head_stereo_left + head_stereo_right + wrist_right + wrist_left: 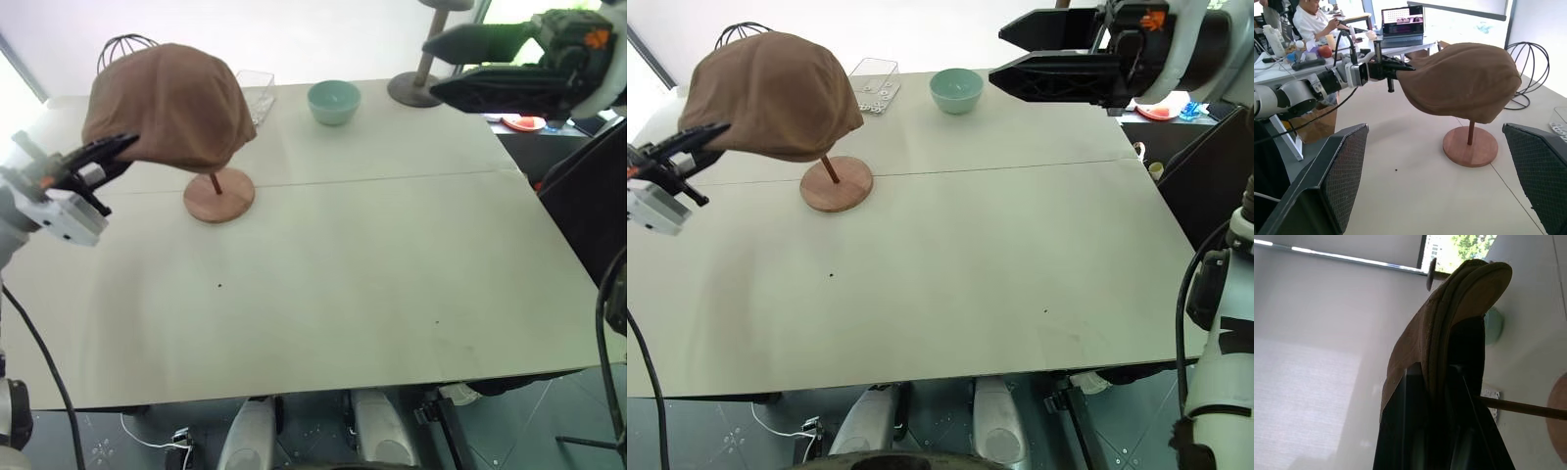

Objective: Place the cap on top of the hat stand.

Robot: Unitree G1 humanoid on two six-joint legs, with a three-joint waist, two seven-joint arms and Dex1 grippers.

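The cap [168, 106] is one soft brown fabric flat cap, rounded and panelled, with a paler, stiffer underside of the brim seen from the left wrist; it sits draped over the top of the hat stand [218, 194], hiding the top disc, so that the thin reddish rod and the round wooden base show beneath it; whether its full weight rests on the stand cannot be told

The left end effector [120, 149] is closed on the cap's edge — its two black fingers [1415, 421] pinch the folded rim at the side of the cap nearest the robot's left, pointing slightly upward toward it; the right end effector [1019, 57] stands wide open and holds nothing, raised above the far right part of the bench [372, 284], well apart from the cap, its fingers pointing leftward toward it

Counted: one cap; one reddish-brown hat stand; one black wire globe form [125, 45] behind the cap; one grey stand [423, 78] at the far edge; one pale green bowl [333, 102]; one clear plastic tray [254, 90] beside the cap — and two end effectors

A person [1313, 18] sits at a desk with a laptop [1402, 21] in the background
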